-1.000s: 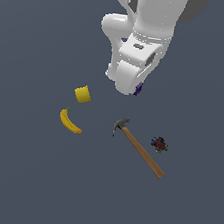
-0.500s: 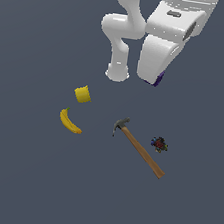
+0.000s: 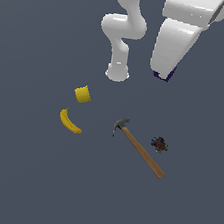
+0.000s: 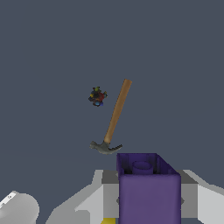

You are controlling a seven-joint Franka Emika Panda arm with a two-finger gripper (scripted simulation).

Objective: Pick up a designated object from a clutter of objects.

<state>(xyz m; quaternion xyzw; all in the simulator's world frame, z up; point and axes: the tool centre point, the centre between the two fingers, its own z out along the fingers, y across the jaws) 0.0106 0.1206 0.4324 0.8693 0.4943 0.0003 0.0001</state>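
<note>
The tiny dark purple cube fills the near part of the wrist view, clamped between two grey fingers. My gripper is shut on it. In the exterior view only a purple sliver of the cube shows under the arm's white hand, high above the floor. Far below the cube lie the wooden-handled hammer and the small dark multicoloured lump.
On the dark floor sit a yellow cup and a banana at the exterior view's left. The hammer and lump lie towards its right. The arm's base stands behind them.
The arm has risen and swung towards the exterior view's right, carrying the purple cube up with it. The cup, banana, hammer and lump have not moved.
</note>
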